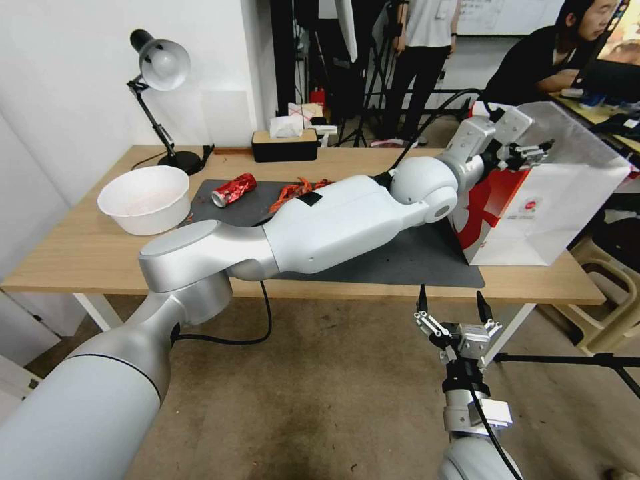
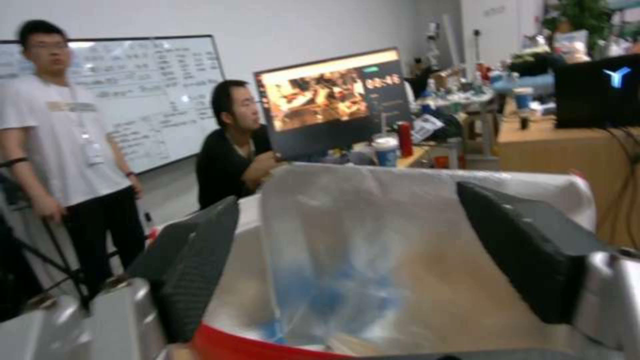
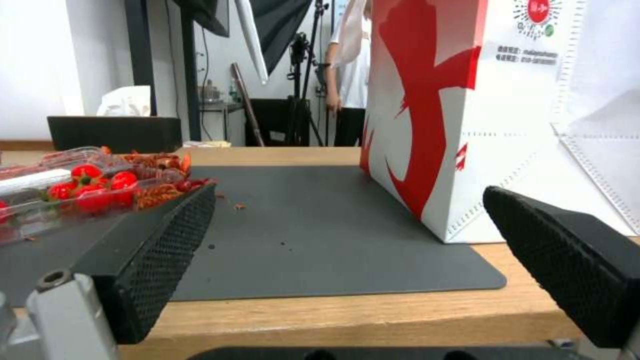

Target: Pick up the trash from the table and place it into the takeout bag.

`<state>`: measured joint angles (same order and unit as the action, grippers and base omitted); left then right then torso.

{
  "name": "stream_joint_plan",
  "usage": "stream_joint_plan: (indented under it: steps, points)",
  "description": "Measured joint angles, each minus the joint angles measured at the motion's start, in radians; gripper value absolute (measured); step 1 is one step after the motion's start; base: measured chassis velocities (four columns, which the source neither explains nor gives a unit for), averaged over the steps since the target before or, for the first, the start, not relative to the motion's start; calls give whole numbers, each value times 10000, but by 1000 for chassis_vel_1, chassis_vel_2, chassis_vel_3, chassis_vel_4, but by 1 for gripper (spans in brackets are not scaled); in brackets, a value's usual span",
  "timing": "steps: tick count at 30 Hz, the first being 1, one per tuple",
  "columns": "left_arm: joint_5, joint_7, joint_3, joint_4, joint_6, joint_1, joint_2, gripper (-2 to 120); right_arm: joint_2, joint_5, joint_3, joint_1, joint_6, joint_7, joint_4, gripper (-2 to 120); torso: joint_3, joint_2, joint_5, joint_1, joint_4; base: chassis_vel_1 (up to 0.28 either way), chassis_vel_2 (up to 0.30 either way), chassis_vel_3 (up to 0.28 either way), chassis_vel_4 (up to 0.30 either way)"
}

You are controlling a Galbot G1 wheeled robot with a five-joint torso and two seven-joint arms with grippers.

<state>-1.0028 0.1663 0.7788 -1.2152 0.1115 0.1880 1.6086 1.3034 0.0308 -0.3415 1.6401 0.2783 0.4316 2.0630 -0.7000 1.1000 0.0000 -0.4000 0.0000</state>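
The left arm is reaching across the worktop (image 1: 80, 253), and its left claw (image 1: 533, 152) is hovering over the open mouth of the takeout bag (image 1: 560, 200), with its fingers (image 2: 200, 265) spread wide and nothing between them. In the left wrist view the bag's silvery lining (image 2: 373, 235) is lying just beneath the claw, with a blurred blue shape showing inside; what it is cannot be told. The bag is standing upright at the right end of the worktop, one corner resting on the dark grey mat (image 1: 413, 260), its red side facing the centre of the mat. The right claw (image 1: 453, 313) is hovering just above the front edge of the worktop, well apart from the bag, with its fingers (image 3: 160, 250) also spread and pinching nothing. A crushed red can (image 1: 233, 189) is lying on its side at the far left part of the mat, and beside it red scraps (image 1: 297, 190) are lying scattered; in the right wrist view these appear as a clear plastic tray with red pieces (image 3: 80, 187). A white bowl (image 1: 143, 199) is sitting on the bare wood left of the mat, near a black desk lamp (image 1: 160, 107) and a black tissue box (image 1: 285, 143) at the far edge.
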Motion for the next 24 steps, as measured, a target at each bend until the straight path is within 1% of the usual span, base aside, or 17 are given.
stream_joint_plan:
  steps: [1, 4, 10, 12, 13, 14, 15, 16, 18, 19, 20, 21, 22, 23, 24]
  points:
    - [0, 0, 0, 0, 0, 0, 0, 85, 0, 0, 0, 0, 0, 0, 0, 100, 0, 0, 0, 0, 0, 0, 0, 0, 0]
    - [61, 64, -173, 45, 11, -34, -15, 97, -3, -2, -1, -11, 0, -1, 2, 100, 0, 0, 0, 0, -1, 0, 0, 0, 0]
    - [109, 111, -402, 41, 28, -81, -78, 99, -10, -2, -5, -22, 1, -1, 3, 100, 1, 0, 0, 0, -3, 0, 0, 0, 0]
    - [113, 139, -627, -23, 62, -104, -237, 100, -21, -2, -5, -35, 0, 0, 7, 100, 1, 0, 0, 0, -3, 0, 0, 0, 0]
    - [101, 152, -768, -132, 79, -120, -425, 100, -33, -3, -8, -44, 0, 0, 12, 100, 0, 0, -1, 0, 1, 0, 0, 0, 0]
    - [101, 152, -768, -132, 79, -120, -425, 100, -33, -3, -8, -44, 0, 0, 12, 100, 0, 0, -1, 0, 1, 0, 0, 0, 0]
    - [5, 156, -1027, -559, 170, -231, -997, 100, -64, 0, -8, -52, -10, 0, 22, 100, 1, 0, -2, 0, -2, 0, 0, 0, 0]
    - [-52, 199, -1166, -874, 229, -360, -1371, 100, -83, 5, -9, -62, -21, 0, 22, 100, 1, 0, -2, 0, 1, 0, 0, 0, 0]
    - [-85, 324, -1539, -1740, 274, -855, -2417, 100, -118, 12, 18, -98, -57, -1, 5, 100, 0, 0, -4, -1, -1, 0, 0, 0, 0]
    - [-85, 324, -1539, -1740, 274, -855, -2417, 100, -118, 12, 18, -98, -57, -1, 5, 100, 0, 0, -4, -1, -1, 0, 0, 0, 0]
    - [-62, 353, -1823, -2336, 286, -1271, -3253, 100, -146, 13, 46, -110, -78, -1, -29, 100, 1, 0, -4, 0, 1, 0, 0, 0, 0]
    - [-1, 362, -2071, -2782, 287, -1654, -3910, 100, -160, 14, 73, -116, -88, -7, -54, 100, 1, 0, -7, 0, 2, 0, 0, 0, 0]
    - [82, 366, -2284, -3073, 287, -1952, -4345, 100, -168, 14, 94, -125, -98, -13, -79, 100, 0, 1, -7, 0, 4, 0, 0, 0, 0]
    - [82, 366, -2284, -3073, 287, -1952, -4345, 100, -168, 14, 94, -125, -98, -13, -79, 100, 0, 1, -7, 0, 4, 0, 0, 0, 0]
    - [221, 371, -2712, -3615, 288, -2557, -4995, 100, -175, 6, 134, -138, -108, -24, -113, 100, 1, 0, -6, 0, 3, 0, 0, 0, 0]
